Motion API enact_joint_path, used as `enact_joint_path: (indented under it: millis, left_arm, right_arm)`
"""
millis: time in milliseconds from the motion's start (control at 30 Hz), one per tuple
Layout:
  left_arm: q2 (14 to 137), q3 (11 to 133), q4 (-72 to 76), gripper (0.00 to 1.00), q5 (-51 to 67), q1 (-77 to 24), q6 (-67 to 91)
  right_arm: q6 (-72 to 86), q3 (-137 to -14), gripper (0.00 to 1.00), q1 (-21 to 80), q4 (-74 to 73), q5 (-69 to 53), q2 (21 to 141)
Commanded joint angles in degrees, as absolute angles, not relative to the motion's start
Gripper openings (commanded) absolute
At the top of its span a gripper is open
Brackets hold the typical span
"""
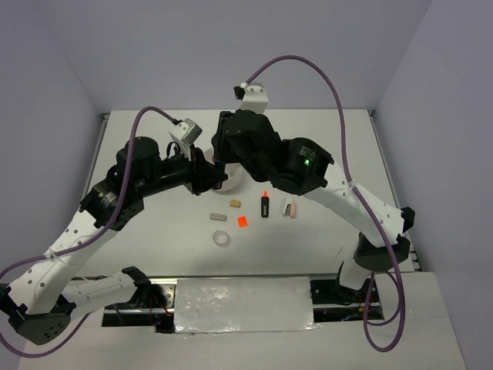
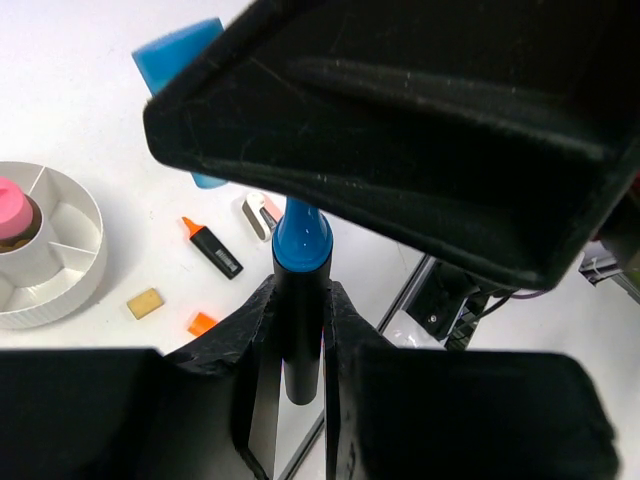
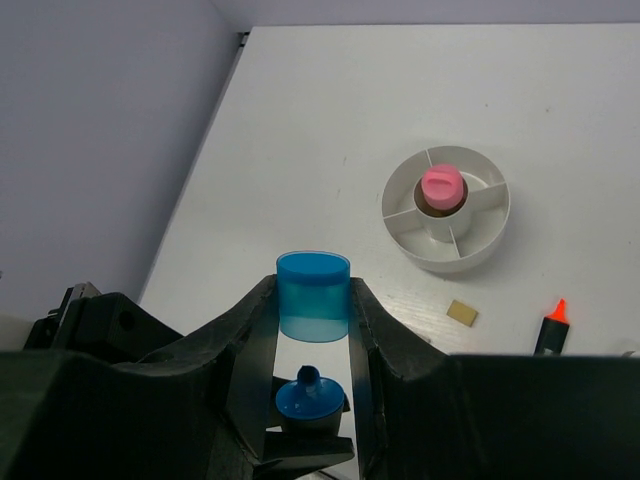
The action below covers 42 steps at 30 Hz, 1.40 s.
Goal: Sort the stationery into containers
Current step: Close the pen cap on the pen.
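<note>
My left gripper (image 2: 300, 292) is shut on a black marker (image 2: 300, 345), which stands upright with its blue tip (image 2: 300, 238) bare. Just above the tip my right gripper (image 3: 313, 290) is shut on the marker's blue cap (image 3: 313, 300), apart from the tip (image 3: 310, 398). In the top view both grippers (image 1: 212, 177) (image 1: 221, 156) meet over the table's middle and half hide the white divided tub (image 1: 235, 183). The tub (image 3: 490, 235) has a pink item (image 3: 441, 186) on its centre post. On the table lie an orange-tipped marker (image 1: 265, 205), a white and pink stapler, tan erasers (image 1: 233, 203) (image 1: 218, 216), an orange square (image 1: 242, 222) and a tape ring (image 1: 221, 240).
The loose items lie in a small cluster in front of the tub, between the two arms. A purple cable (image 1: 331, 85) loops above the right arm. The table's left edge (image 3: 215, 130) runs beside a grey wall. A foil-covered panel (image 1: 243, 304) sits at the near edge.
</note>
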<state>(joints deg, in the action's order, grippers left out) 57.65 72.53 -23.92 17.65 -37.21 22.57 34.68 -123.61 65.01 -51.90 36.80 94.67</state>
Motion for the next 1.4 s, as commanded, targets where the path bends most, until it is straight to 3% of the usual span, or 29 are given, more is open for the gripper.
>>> enact_joint_path:
  millis: [0,1367]
  left_arm:
    - [57.2,73.6,-20.8,0.0,17.0,-37.2,21.4]
    - [54.5,72.1,-19.8,0.0,9.5,-37.2,23.7]
  right_arm:
    - [34.5,-123.0,0.09,65.8,-50.5,37.4,92.2]
    - [33.8,-118.3,0.09,68.9,-46.5,35.9,90.8]
